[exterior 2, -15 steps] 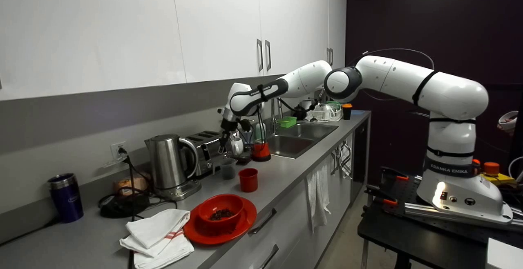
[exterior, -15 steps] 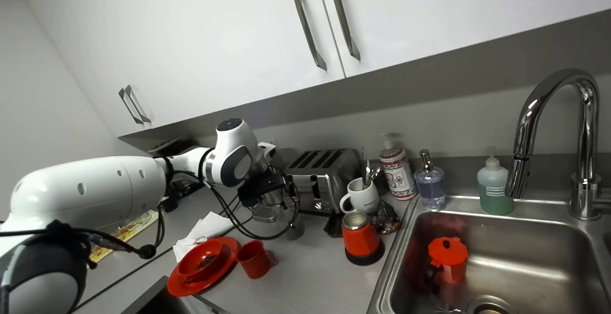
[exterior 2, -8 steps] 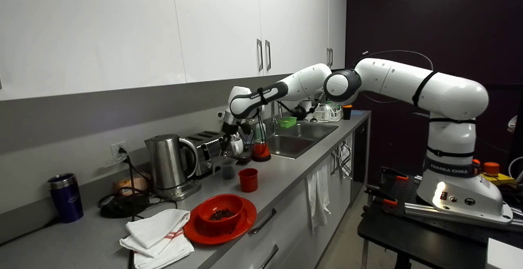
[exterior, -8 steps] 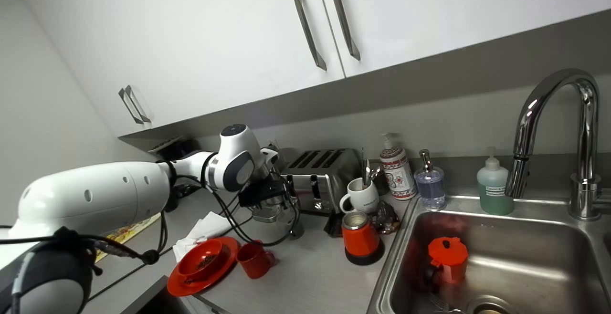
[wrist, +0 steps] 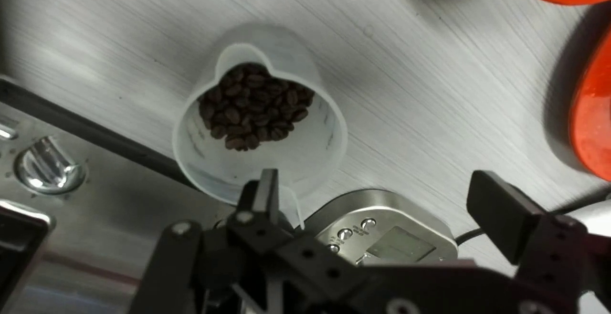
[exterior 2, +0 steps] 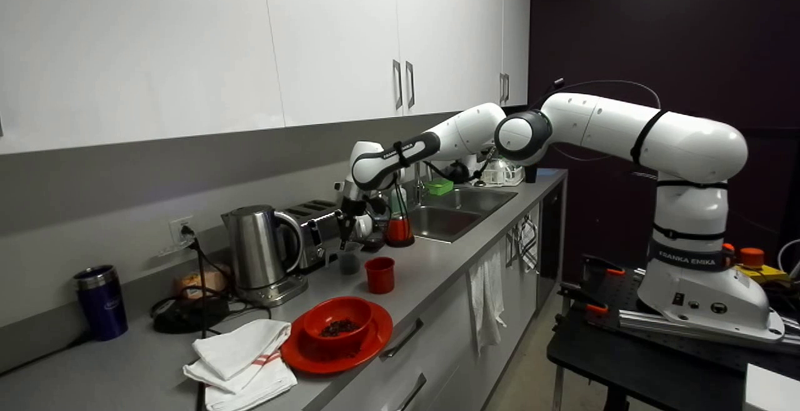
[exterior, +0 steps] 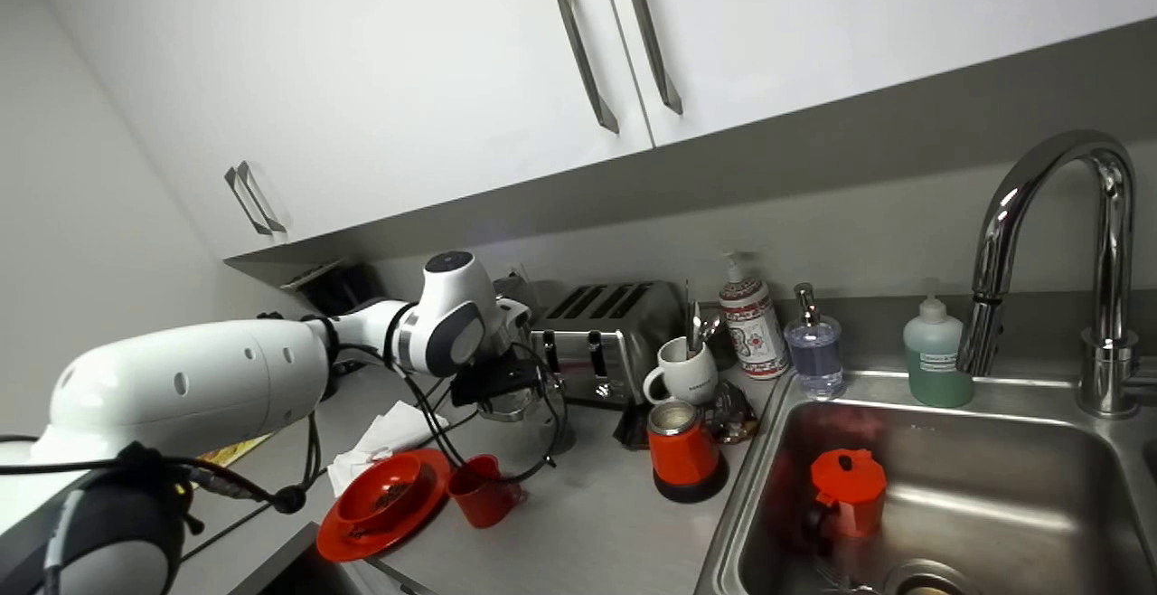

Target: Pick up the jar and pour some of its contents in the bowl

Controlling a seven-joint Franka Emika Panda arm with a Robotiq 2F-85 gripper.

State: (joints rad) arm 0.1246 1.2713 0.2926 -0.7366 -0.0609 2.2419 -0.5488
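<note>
Near the grey worktop's point(exterior 2: 422, 267) edge, a red plate point(exterior 2: 378, 336) bears the bowl point(exterior 2: 337, 310). Farther back stands the jar point(exterior 2: 349, 265), upright with beans point(wrist: 253, 104) inside, the gripper point(wrist: 374, 190) close to it and spread wide. Beyond lie a steel sink point(exterior: 994, 477) and a dark wall point(exterior 2: 656, 36). In the wrist view, 1 finger point(wrist: 260, 199) hides part of the jar's rim, contact unclear; 2 red pieces point(wrist: 596, 128) are cut off.

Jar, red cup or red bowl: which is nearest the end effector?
The see-through jar of brown beans, right by the end effector; the red cup and red bowl are farther off.
</note>
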